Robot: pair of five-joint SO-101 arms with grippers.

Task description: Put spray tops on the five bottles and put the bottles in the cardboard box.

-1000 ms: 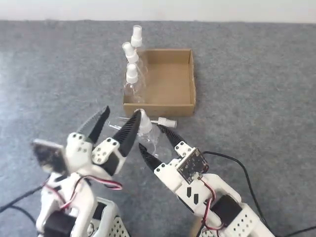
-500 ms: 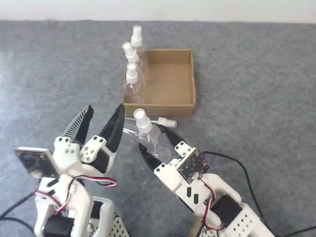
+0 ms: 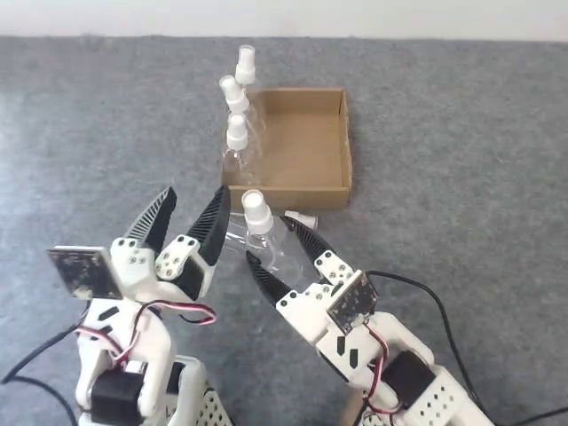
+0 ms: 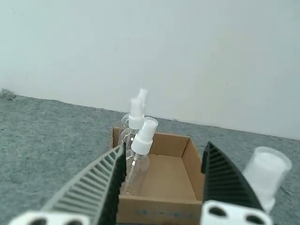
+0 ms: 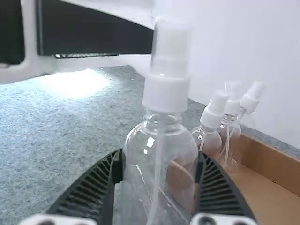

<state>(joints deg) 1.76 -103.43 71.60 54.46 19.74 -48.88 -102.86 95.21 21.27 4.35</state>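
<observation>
A clear bottle (image 3: 269,249) with a white spray top (image 3: 255,208) stands upright just in front of the cardboard box (image 3: 328,191). My right gripper (image 3: 267,238) is shut on its body; the pads press both sides of the bottle (image 5: 159,164). To its left my left gripper (image 3: 197,191) is open and holds nothing, and the bottle's spray top (image 4: 265,173) lies just outside one finger. Three capped bottles (image 3: 237,142) stand along the box's left wall (image 4: 140,154). A loose spray top (image 3: 302,218) lies by the box front.
Grey carpet (image 3: 461,177) covers the whole table, with free room left and right of the box. Something clear (image 3: 232,238), perhaps another bottle, lies on the carpet between the two grippers. A white wall (image 4: 187,56) stands behind the box.
My left gripper, whose finger was at the bottle's spray top a second ago, has drawn back to the left and stands open. The bottle and right gripper shifted only slightly.
</observation>
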